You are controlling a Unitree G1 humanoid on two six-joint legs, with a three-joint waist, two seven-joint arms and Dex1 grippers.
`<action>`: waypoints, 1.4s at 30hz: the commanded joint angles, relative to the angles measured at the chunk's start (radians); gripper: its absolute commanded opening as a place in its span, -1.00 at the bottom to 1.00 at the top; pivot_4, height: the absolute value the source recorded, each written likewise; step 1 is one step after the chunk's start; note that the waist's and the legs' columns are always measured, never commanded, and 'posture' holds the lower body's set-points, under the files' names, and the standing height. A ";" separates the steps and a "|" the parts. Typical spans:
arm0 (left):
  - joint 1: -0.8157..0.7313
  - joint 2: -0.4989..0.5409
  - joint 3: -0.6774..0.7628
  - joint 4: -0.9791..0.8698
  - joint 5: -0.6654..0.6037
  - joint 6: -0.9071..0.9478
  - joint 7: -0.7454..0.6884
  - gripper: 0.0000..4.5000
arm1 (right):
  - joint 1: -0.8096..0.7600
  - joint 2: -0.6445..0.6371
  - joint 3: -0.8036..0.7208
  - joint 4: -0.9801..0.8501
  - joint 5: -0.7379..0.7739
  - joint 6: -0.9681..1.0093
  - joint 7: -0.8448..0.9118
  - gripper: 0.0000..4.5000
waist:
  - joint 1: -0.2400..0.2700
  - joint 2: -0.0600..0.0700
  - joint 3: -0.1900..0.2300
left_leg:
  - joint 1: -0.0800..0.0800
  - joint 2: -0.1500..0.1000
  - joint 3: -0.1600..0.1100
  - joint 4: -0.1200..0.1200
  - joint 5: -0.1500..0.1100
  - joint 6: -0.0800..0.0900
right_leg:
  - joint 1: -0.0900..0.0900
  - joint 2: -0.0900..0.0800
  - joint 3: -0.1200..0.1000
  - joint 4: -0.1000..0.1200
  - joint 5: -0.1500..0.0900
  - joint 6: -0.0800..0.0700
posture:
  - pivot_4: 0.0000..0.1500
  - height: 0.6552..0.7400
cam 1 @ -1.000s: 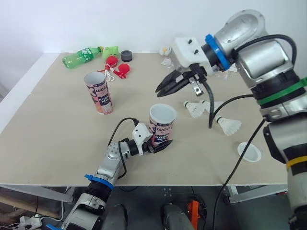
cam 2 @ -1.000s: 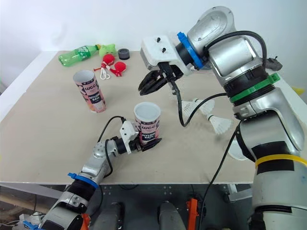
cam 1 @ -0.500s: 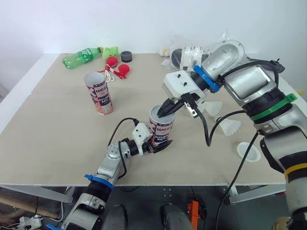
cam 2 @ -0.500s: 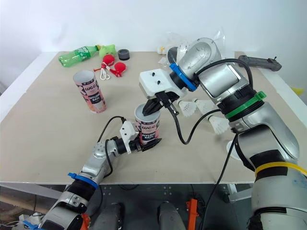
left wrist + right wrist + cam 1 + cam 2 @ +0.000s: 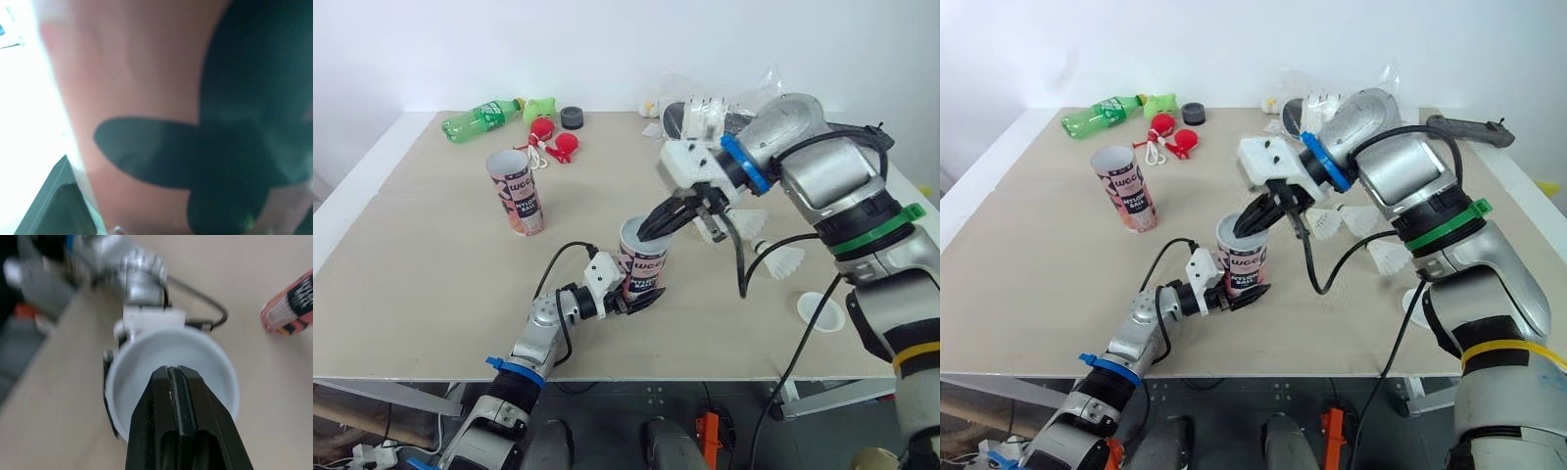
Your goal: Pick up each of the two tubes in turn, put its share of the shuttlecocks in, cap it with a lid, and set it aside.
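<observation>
Beige table [image 5: 431,274]. Toward 11 o'clock, a green plastic bottle [image 5: 478,117] lies on its side, a green toy [image 5: 539,105] just beside it, red toys on white cord [image 5: 553,140] near. At 1 o'clock, a clear plastic bag [image 5: 715,103].

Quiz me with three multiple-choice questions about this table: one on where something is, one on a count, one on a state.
1. Where is the green bottle?
A. lying near the far left corner of the table
B. inside a tube
C. at the front edge
2. How many pink tubes are there?
A. one
B. two
C. four
3. The near tube is:
A. lying on its side
B. capped with a lid
C. held upright and open
Answers: A, the bottle lies on its side at the far left; B, the near tube plus the far tube; C, the left hand grips it upright, with its mouth uncapped.
</observation>
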 commanded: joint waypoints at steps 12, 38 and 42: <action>0.032 0.041 0.011 -0.034 -0.031 0.097 -0.020 1.00 | 0.789 -0.113 -0.678 -0.633 0.209 0.341 -0.527 0.48 | 0.006 -0.001 -0.001 | 0.001 0.000 -0.003 0.001 -0.005 0.000 | 0.003 0.001 -0.001 0.000 -0.004 0.003 | 1.00 1.00; 0.202 0.508 0.240 -0.545 -0.326 0.471 -0.198 1.00 | 1.049 0.404 -0.357 -0.410 -0.119 -0.112 -0.840 0.95 | -0.003 -0.008 0.004 | 0.000 0.002 -0.001 0.001 -0.006 0.000 | 0.000 0.002 0.001 -0.001 -0.006 -0.003 | 1.00 1.00; 0.180 0.550 0.281 -0.617 -0.414 0.592 -0.193 1.00 | 0.980 0.445 -0.334 -0.303 -0.132 -0.154 -0.822 0.95 | -0.004 -0.009 0.004 | 0.000 0.002 -0.001 0.000 -0.006 0.000 | 0.000 0.003 0.001 -0.001 -0.006 -0.003 | 1.00 1.00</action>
